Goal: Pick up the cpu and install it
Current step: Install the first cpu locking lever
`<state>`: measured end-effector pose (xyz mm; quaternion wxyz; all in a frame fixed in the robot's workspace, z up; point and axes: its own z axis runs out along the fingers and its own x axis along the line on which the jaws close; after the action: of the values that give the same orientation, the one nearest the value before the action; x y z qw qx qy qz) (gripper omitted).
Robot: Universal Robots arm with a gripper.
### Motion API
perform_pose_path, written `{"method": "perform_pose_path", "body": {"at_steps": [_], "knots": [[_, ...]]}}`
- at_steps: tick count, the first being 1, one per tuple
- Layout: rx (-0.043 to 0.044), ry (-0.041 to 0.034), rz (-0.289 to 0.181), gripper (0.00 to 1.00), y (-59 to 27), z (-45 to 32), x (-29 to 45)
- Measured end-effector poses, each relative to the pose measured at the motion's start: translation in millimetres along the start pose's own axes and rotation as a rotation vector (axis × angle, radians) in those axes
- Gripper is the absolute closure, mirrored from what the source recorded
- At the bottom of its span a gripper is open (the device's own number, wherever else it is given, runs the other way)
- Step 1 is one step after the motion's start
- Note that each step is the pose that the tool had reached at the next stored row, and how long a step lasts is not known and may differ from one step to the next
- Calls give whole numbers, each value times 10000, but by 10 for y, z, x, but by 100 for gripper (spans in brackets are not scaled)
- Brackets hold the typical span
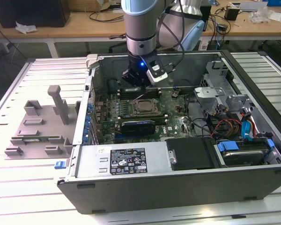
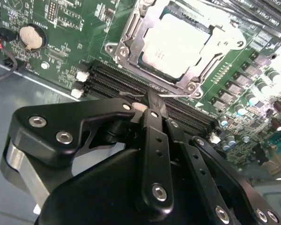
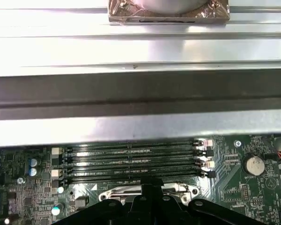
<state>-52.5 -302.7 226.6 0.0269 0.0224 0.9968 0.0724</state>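
I have the black two-fingered gripper (image 2: 152, 99) low inside the open grey computer case (image 1: 178, 187), which lies on the white slatted worktop (image 1: 18, 201). Its jaws are drawn together, and I can see nothing between them. The cpu (image 2: 174, 44), a flat square chip with a shiny silver top, already lies inside the square metal socket frame (image 2: 123, 50) on the green motherboard (image 2: 61, 28), apart from the gripper. In the second wrist view the tips hang just over the black memory slots (image 2: 107, 79) beside that frame. My worry is how the chip sits. I cannot tell whether it lies flat and square in the socket or whether the frame is latched, and any downward push on a tilted chip would, I judge, damage the contacts beneath. The shut tips are also close enough to the white slot clips (image 2: 82, 75) and the frame's edge to catch on them if the arm drifts sideways.
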Motion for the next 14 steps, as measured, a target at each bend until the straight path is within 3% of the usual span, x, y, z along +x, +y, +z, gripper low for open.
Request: {"method": "perform_pose_path", "body": {"at_steps": [5,6,8,10,14], "knots": [[14,-201,-26,89,-3,45,3],[14,-307,-38,89,-5,56,4],[13,-423,-55,89,-6,66,6],[9,-589,-79,89,-7,77,9],[-5,-955,-131,89,-12,94,36]]}}
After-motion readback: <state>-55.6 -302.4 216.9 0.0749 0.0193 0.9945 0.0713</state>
